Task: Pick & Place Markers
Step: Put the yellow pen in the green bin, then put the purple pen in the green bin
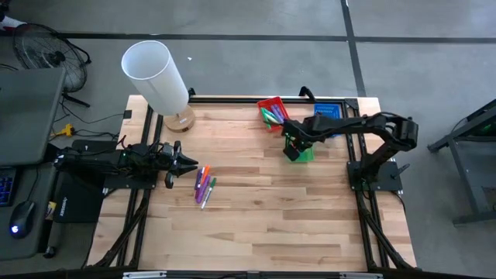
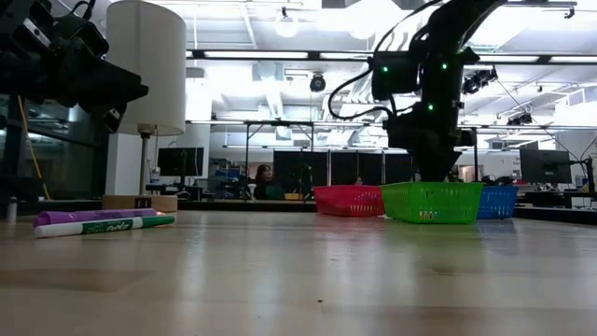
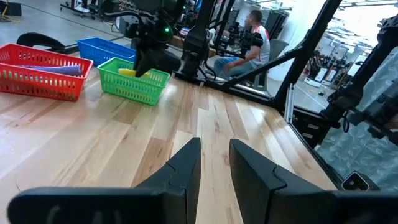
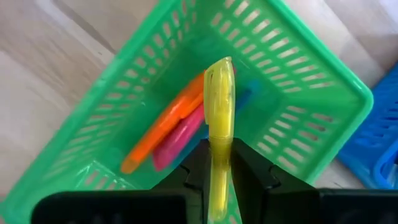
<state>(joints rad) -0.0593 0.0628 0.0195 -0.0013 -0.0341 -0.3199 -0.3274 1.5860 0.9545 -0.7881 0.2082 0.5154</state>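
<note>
Gripping a yellow marker (image 4: 219,118) between its two dark fingers (image 4: 252,171), the right hand (image 4: 219,177) hangs directly over the green tray (image 4: 323,81); the marker's free end points down into the tray, above an orange marker (image 4: 163,127) and a pink marker (image 4: 180,142) lying on the tray floor, with a strip of blue just visible behind the yellow barrel. In the high view the right hand (image 1: 293,147) sits over the green tray (image 1: 304,155) near the far right part of the wooden surface (image 1: 263,225). Red tray (image 1: 271,111) stands just beside the green one toward the far edge and holds several markers; blue tray (image 1: 328,110) stands beside it to the right. Low view: green tray (image 2: 432,202) between the red tray (image 2: 348,200) and blue tray (image 2: 497,201), right arm descending into it from above. Left hand (image 1: 184,163) waits at the left side of the surface, above it, fingers (image 3: 186,165) a narrow gap apart with nothing between them. Just beside its tips a small cluster of loose markers (image 1: 204,186) lies on the wood, purple, orange and green among them; the low view shows a purple and a green one (image 2: 103,222) lying flat. A white lamp (image 1: 159,77) stands at the far left corner. A seated person (image 3: 252,40) shows in the room beyond.
</note>
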